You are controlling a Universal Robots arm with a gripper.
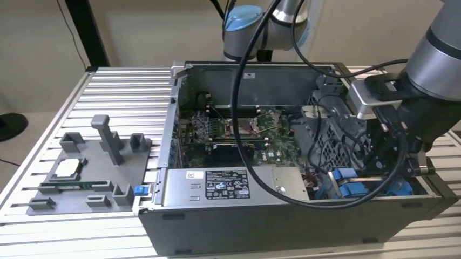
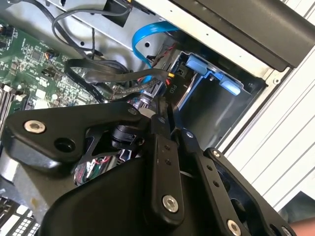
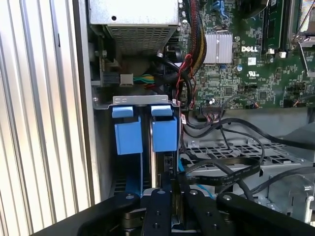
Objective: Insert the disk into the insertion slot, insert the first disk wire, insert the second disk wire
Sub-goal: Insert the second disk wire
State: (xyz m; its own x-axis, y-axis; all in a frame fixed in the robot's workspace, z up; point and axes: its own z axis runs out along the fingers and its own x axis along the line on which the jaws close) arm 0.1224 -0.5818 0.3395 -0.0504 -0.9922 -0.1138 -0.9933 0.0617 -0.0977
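Gripper (image 3: 170, 189) just beside the slotted disk (image 3: 164, 132).

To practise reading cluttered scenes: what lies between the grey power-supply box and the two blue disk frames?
In the first wrist view, a white connector with coloured wires sits between the power-supply box and the blue frames.

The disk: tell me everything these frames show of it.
The disk stands on edge inside the insertion slot, a grey sheet-metal bay at the case's corner. What shows is mainly its bright blue plastic frame with a tab at the end, beside a second blue frame. Black cables run next to it. The pincer sits right at its edge.
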